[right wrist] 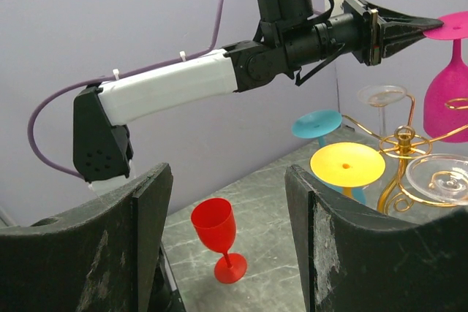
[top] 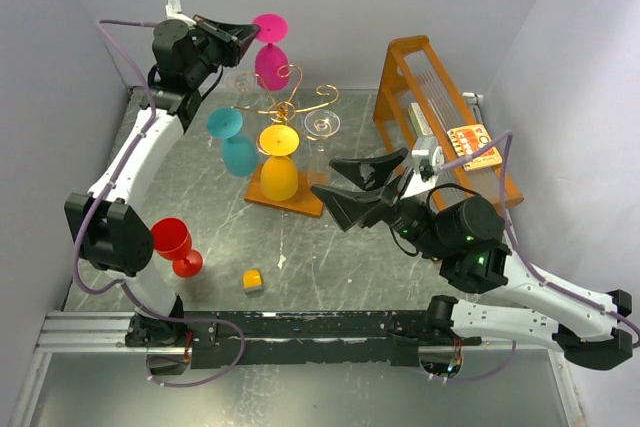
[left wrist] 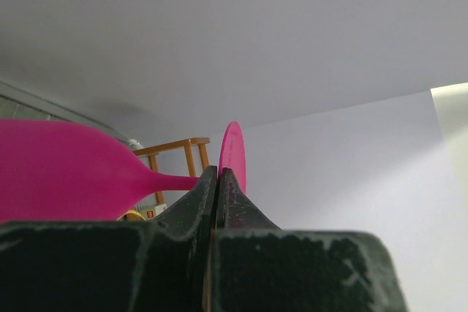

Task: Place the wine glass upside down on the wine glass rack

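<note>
Left gripper [top: 252, 36] is clenched on the rim of the magenta wine glass [top: 271, 62]'s foot, and the glass hangs bowl-down over the back of the wine glass rack [top: 291, 104]. A gold curl crosses the bowl in the right wrist view; whether wire and glass touch, I cannot tell. It's tight up there: the back wall sits just behind the glass and the left wall runs close along that arm.

On the rack, a teal glass [top: 236, 148], a yellow glass [top: 278, 173] and 2 clear glasses [top: 322, 125] crowd the front and sides.

Right gripper [top: 325, 178] hovers with its jaws spread wide and nothing between them, just right of the rack's wooden base.

Nearer the arms, bare table [top: 340, 262] runs to the black rail, with 1 red glass [top: 176, 245] upright by the left arm and a small yellow cube [top: 253, 280].

At the right edge, the wooden slatted frame [top: 402, 59] carries an orange-and-white card [top: 473, 145], its print too small to read.
</note>
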`<move>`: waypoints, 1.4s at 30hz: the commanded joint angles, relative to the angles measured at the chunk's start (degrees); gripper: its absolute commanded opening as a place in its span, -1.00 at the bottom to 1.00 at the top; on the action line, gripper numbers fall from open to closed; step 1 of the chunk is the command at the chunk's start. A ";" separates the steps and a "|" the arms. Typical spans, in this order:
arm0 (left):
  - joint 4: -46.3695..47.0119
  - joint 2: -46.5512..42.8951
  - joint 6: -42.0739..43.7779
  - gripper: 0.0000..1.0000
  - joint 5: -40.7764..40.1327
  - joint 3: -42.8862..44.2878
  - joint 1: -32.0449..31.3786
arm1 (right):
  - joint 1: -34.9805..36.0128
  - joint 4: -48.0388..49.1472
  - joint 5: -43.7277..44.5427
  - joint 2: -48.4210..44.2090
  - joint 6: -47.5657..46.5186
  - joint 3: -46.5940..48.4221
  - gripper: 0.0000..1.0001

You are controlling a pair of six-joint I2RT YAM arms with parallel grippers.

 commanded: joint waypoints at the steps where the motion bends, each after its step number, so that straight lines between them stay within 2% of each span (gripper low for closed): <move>1: -0.47 -2.44 0.27 -0.86 0.03 -0.69 -0.15 | -0.08 0.85 0.41 -0.44 0.40 -0.46 0.26; 12: -4.66 -2.55 2.97 -0.86 -0.88 -0.09 -0.85 | -0.10 1.09 0.19 -1.00 0.58 -0.90 0.26; 42: -4.15 -6.39 4.49 -0.86 2.14 -5.59 -0.90 | -0.10 1.46 -0.68 -1.11 1.56 -0.99 0.26</move>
